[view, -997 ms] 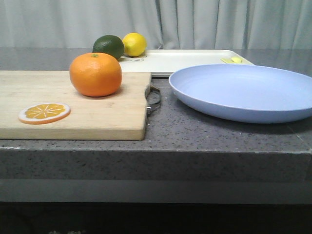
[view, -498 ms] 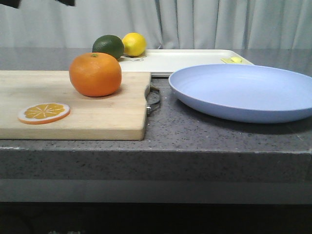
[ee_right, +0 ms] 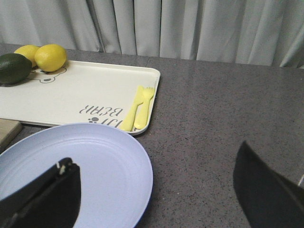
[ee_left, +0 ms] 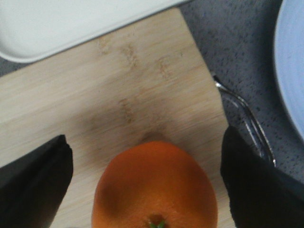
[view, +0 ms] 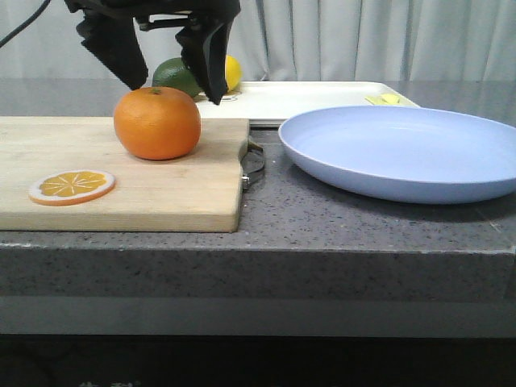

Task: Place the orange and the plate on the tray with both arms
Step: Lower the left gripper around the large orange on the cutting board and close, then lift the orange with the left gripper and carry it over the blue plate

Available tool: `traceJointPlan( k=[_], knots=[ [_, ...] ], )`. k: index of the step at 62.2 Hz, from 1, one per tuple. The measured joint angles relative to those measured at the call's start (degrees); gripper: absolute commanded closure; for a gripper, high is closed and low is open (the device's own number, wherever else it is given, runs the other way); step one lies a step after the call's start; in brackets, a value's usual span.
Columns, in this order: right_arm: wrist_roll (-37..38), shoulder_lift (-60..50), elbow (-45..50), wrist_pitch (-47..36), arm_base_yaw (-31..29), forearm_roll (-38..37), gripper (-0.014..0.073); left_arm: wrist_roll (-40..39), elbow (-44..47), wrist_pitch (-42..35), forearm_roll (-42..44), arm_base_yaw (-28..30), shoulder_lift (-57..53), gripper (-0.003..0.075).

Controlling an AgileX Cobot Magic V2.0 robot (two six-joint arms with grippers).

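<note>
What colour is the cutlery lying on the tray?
Pale yellow: the fork and knife lie together at one end of the cream-white tray, clearest in the right wrist view.

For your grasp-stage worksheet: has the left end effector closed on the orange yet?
No: the left end effector is open above the orange, fingers apart.

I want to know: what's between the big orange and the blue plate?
Front view: cutting board, its metal handle, then bare counter separate orange and plate.

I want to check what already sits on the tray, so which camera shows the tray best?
The right wrist view: the tray shows nearly whole, with yellow cutlery and printed lettering on it. The front view gives only a thin far strip of it behind the plate; the left wrist view catches one plain corner beyond the cutting board.
</note>
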Motion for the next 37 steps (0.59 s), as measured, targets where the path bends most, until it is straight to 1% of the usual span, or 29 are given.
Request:
traceJointPlan(
  k=[14, 27, 29, 32, 37],
  knots=[
    [0.0, 0.0, 0.0, 0.0, 0.0, 0.0, -0.0061, 1.5, -0.6, 6.1, -3.3, 0.0, 2.9, 0.0118],
    [0.0, 0.0, 0.0, 0.0, 0.0, 0.0, -0.0061, 2.8, -0.6, 7.4, -5.1, 0.0, 4.0, 0.0124],
    [0.0, 0.0, 0.0, 0.0, 0.0, 0.0, -0.0061, 2.8, -0.6, 7.4, -5.2, 0.0, 4.0, 0.0135],
    [0.0, 0.0, 0.0, 0.0, 0.0, 0.0, -0.0061, 2.8, -0.6, 7.4, -5.2, 0.0, 4.0, 0.0171],
    [0.0, 0.0, 0.0, 0.0, 0.0, 0.0, -0.0061, 2.9, -0.6, 7.4, -5.2, 0.0, 4.0, 0.0272]
  ],
)
